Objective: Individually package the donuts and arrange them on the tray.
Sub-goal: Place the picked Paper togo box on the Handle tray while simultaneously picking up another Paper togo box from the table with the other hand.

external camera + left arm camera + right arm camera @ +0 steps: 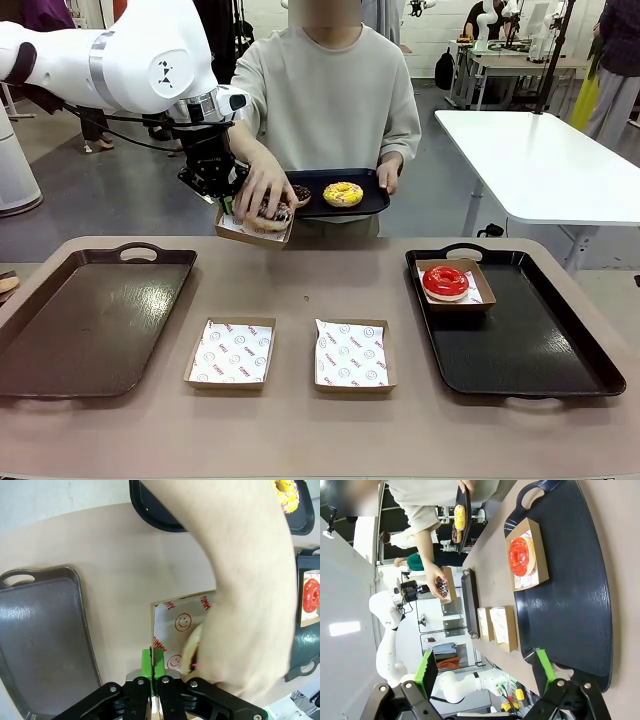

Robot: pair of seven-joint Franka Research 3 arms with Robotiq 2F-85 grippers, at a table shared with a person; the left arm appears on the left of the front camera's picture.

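Holding aloft: left claw (225, 200) pinched on the rim of a paper-lined box (250, 232), raised above the desk (300, 280) at its far side, likely so the person can load it easily.
Person's hand (262, 185): over that box, setting the sprinkled chocolate donut (272, 212) onto the liner.
Small tray (372, 206): held level in the person's other hand as supply, carrying the yellow donut (343, 193) and the dark donut (302, 192).
Red donut (445, 281): already boxed, at the far end of the right tray (540, 350).
Empty boxes (231, 353): two side by side on the desk, probably awaiting the remaining donuts.
Right claw (485, 665): spread wide, empty, off to the side of the right tray.
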